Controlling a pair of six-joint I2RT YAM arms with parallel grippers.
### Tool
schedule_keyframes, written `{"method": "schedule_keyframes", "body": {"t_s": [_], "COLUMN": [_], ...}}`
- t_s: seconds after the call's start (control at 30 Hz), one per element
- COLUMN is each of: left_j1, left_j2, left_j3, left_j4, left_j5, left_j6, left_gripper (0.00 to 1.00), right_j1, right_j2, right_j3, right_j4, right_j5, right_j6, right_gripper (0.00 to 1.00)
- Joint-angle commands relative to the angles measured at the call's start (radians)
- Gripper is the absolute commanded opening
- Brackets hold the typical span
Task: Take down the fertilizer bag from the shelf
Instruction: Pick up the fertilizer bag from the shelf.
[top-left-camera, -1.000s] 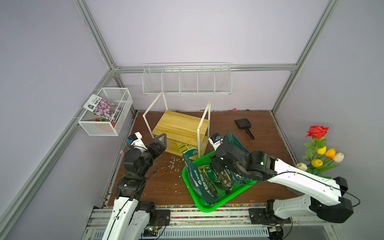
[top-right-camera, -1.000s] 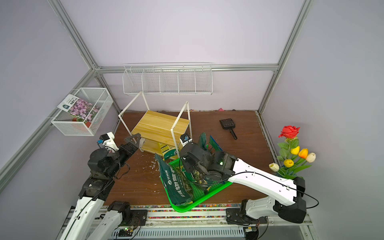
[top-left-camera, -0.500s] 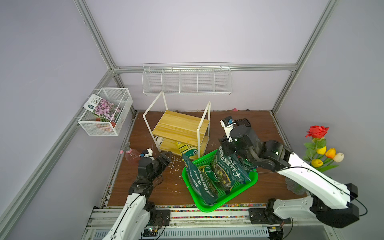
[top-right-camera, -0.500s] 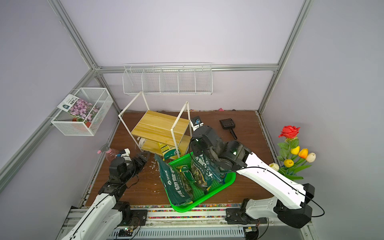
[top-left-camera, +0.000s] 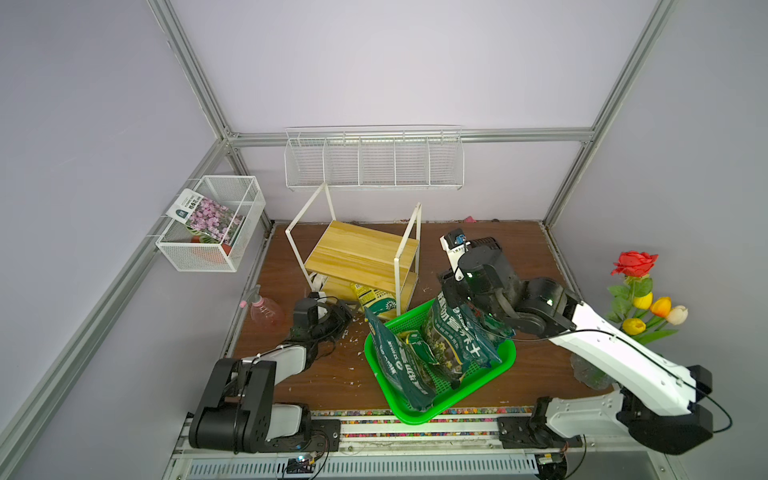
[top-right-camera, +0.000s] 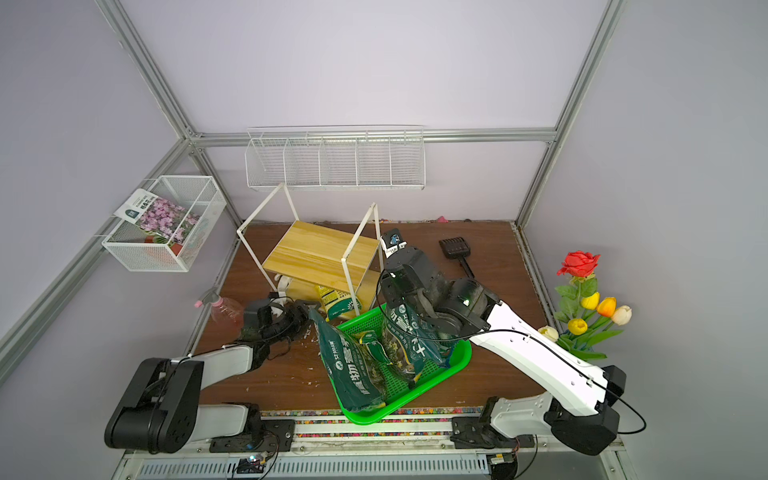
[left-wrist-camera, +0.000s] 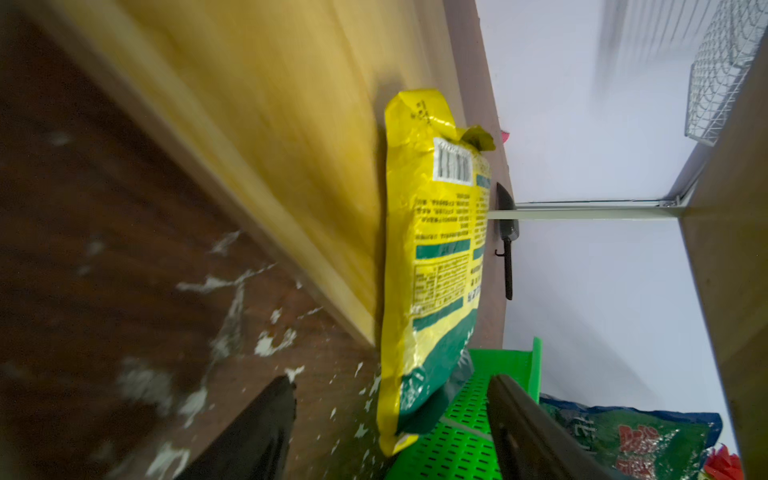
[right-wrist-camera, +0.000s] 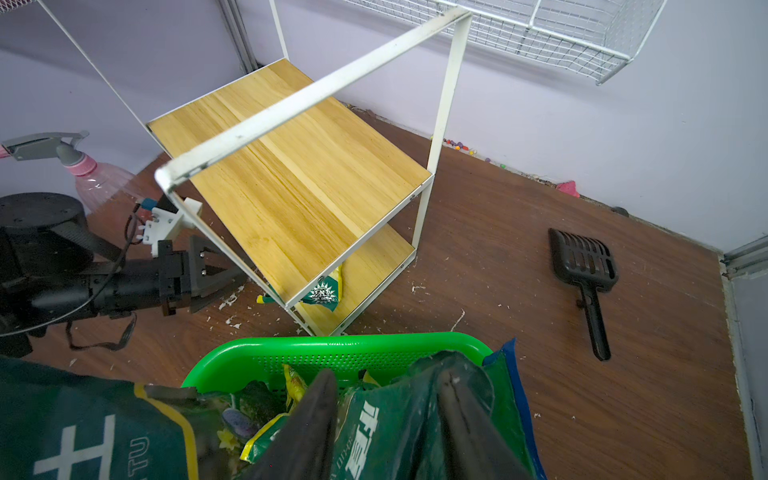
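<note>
Nearest the rig, the green basket (right-wrist-camera: 353, 343) sits on the table (top-left-camera: 332, 374) with dark soil bags stood in it. The right jaws are part open above the soil bags (top-left-camera: 457, 340), and that arm holds nothing. To the left of the basket, the left arm (top-left-camera: 286, 357) lies low over the table. Its jaws stand apart and empty, aimed at the fertilizer bag (left-wrist-camera: 436, 266), with the bag's end just ahead of the tips and not yet between them. This yellow and green bag lies on the lower board of the shelf (top-left-camera: 361, 257), its near end overhanging the board toward the basket. Judgement: the step in hand is the approach. The jaws should run on until they straddle the overhanging end, close across its flat thickness, then draw the bag out low and straight, clear of the upper board, the white upright and the basket rim. The shelf looks light and may drag along. White scraps (left-wrist-camera: 266, 345) litter the brown wood table. A pink spray bottle (top-left-camera: 266, 311) stands by the left wall and a black scoop (top-right-camera: 455, 249) lies beyond the shelf. A wire rack (top-left-camera: 374, 166) hangs on the back wall, a mesh box (top-left-camera: 212, 224) on the left wall, and flowers (top-left-camera: 636, 291) stand at the right.
</note>
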Motion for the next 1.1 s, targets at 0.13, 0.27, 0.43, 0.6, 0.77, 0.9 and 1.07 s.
{"method": "schedule_keyframes", "body": {"t_s": [0.13,0.27,0.43,0.6,0.77,0.9,1.07], "left_j1": [-0.004,-0.034,-0.056,-0.055,-0.063,-0.07,-0.078], "left_j2": [0.054,0.078,0.156,0.238,0.313,0.313,0.296], "left_j3": [0.035,0.028,0.012,0.017,0.026,0.016,0.008], "left_j4": [0.111,0.111,0.225,0.363,0.465,0.455,0.437], "left_j5": [0.043,0.031,0.045,0.064,0.095,0.085,0.081], "left_j6": [-0.004,0.003,-0.036,-0.089,-0.157,-0.152,-0.147], "left_gripper": [0.8,0.8,0.77,0.72,0.64,0.64,0.63], "right_j1": [-0.005,-0.005,-0.006,-0.006,-0.006,-0.006,-0.005], "right_j2": [0.007,0.009,0.005,0.012,0.002,-0.008,-0.006], "right_j3": [0.011,0.011,0.009,0.002,-0.015,-0.017,-0.023], "right_j4": [0.01,0.017,0.028,0.014,0.013,0.015,0.015], "right_j5": [0.022,0.029,0.026,-0.004,0.007,0.02,0.028], "right_j6": [-0.011,-0.015,-0.016,-0.001,0.004,0.0,-0.004], "right_gripper": [0.45,0.45,0.45,0.45,0.45,0.45,0.45]}}
